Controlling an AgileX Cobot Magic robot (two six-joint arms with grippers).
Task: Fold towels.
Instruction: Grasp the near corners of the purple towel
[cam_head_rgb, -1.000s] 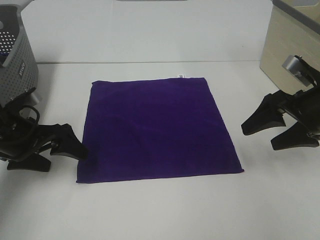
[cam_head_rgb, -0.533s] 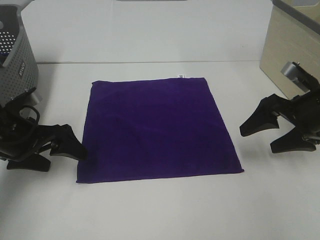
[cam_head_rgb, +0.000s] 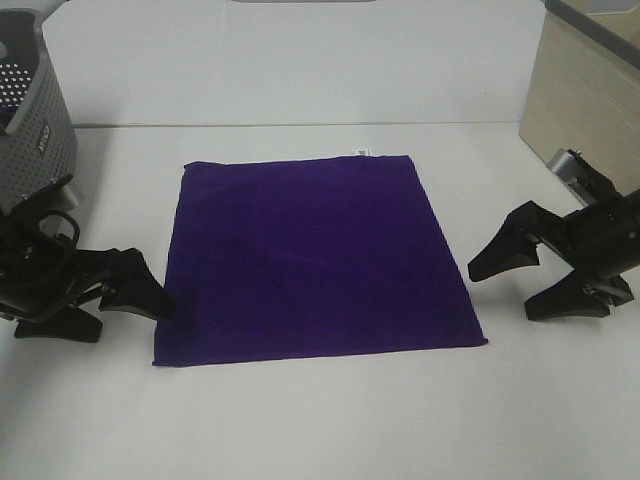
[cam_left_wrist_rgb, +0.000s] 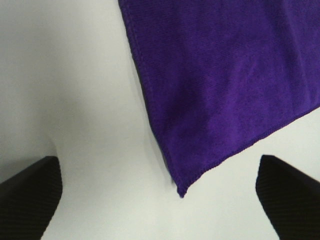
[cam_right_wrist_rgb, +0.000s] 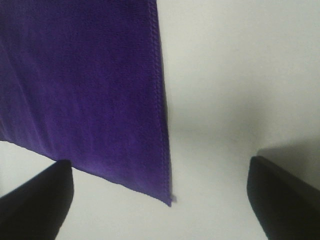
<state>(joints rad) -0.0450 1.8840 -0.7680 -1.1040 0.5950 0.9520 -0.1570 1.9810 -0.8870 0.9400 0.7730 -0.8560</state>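
Observation:
The deep purple towel (cam_head_rgb: 315, 260) lies flat and spread out on the white table, with its small white tag (cam_head_rgb: 361, 151) on the far edge. My left gripper (cam_head_rgb: 132, 318) is open, low on the table beside the towel's near left corner. In the left wrist view that corner of the towel (cam_left_wrist_rgb: 220, 85) lies between the open fingers (cam_left_wrist_rgb: 30, 195). My right gripper (cam_head_rgb: 502, 293) is open, just right of the towel's near right corner. In the right wrist view the towel (cam_right_wrist_rgb: 85, 85) ends in a corner between the open fingers (cam_right_wrist_rgb: 285, 195). Neither gripper holds anything.
A grey perforated basket (cam_head_rgb: 35, 110) stands at the far left behind the left arm. A beige box (cam_head_rgb: 590, 95) stands at the far right. The table's back edge meets a white wall (cam_head_rgb: 300, 60).
My right gripper has moved left and nearer, closing in on the towel's near right corner, still open. The left gripper and the towel have not moved.

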